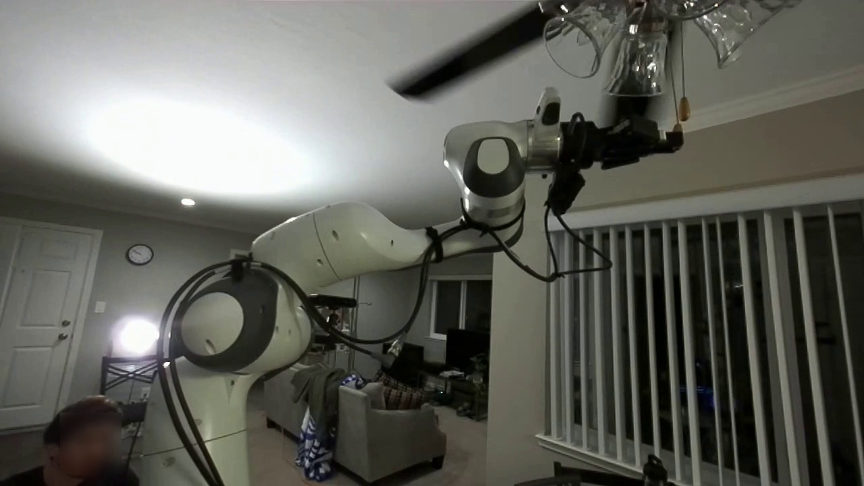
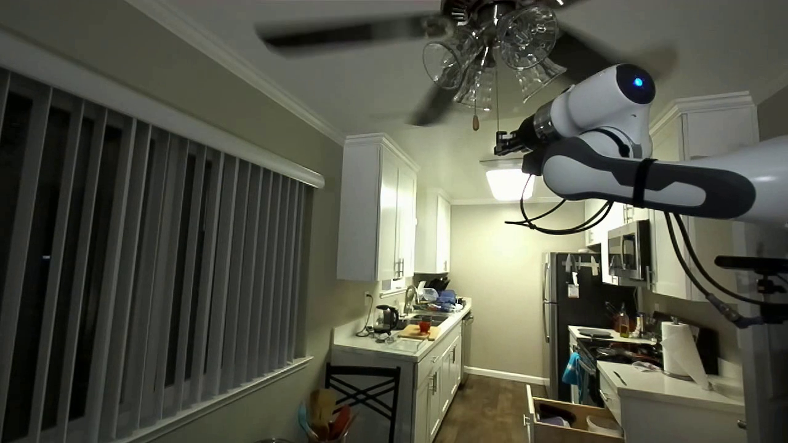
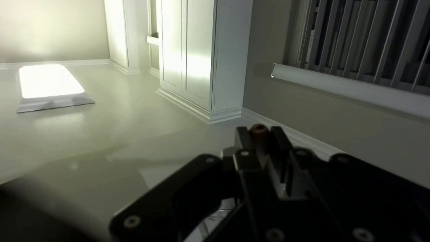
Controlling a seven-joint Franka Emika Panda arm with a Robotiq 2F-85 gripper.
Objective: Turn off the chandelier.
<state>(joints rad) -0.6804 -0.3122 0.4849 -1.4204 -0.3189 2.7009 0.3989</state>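
Gripper (image 3: 260, 137) is clamping brown pull knob (image 3: 259, 131) | chandelier (image 2: 489, 46) is hanging overhead | chain (image 2: 497, 98) is running near-vertically up between them | spare knob (image 1: 684, 109) is dangling just beside, ungripped | coming move is probably letting go of the clamped knob

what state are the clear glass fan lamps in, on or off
Off: in both exterior views, the clear flared glass shades show no glow.

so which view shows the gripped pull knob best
The wrist view: the pull knob shows close up between the fingers. Both exterior views show its cord, the knob mostly hidden; in an exterior view its top peeks out.
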